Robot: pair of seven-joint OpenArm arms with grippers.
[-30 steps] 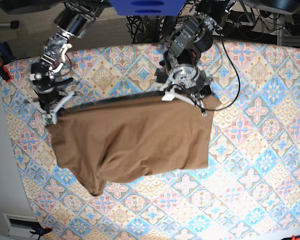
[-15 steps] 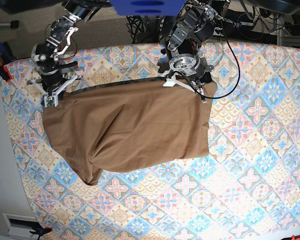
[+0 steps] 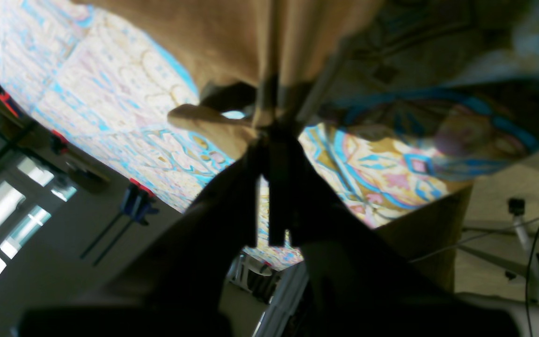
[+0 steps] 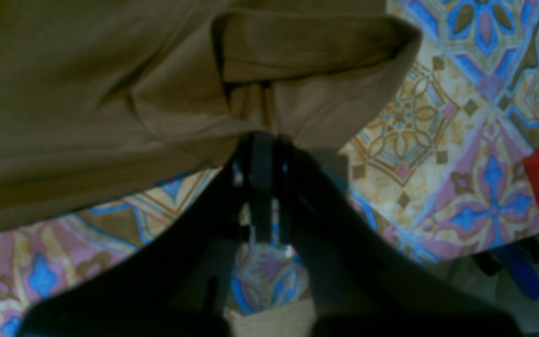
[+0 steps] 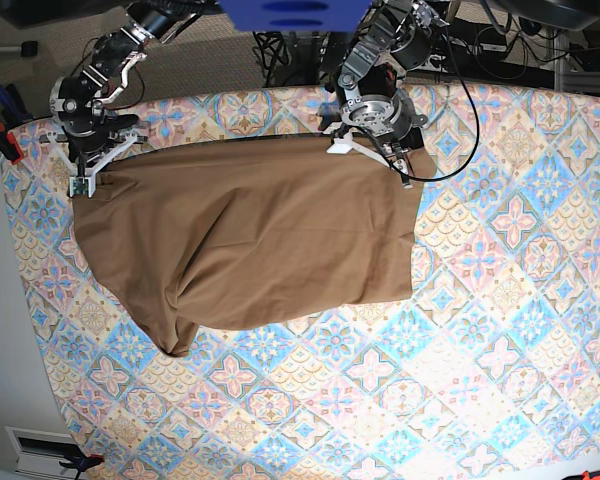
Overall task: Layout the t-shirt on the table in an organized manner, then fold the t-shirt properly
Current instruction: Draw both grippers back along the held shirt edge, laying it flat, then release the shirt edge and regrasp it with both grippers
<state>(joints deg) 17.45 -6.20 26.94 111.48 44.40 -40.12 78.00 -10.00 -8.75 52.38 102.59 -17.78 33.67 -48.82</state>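
Tan-brown t-shirt (image 5: 250,240), wrinkled, spread across the pastel-tiled table (image 5: 500,300).

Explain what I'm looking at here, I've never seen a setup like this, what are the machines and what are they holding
These are two robot arms working over a table with a pastel tile pattern. One picture looks down from above; the other two come from cameras on the arms' wrists, close behind the pinchers. A tan-brown t-shirt lies spread but wrinkled on the table. The left gripper is shut on one far corner of it, the right gripper on the other; both close-ups show dark jaws pinching the cloth. Blue and red clamps sit at the table's edge.
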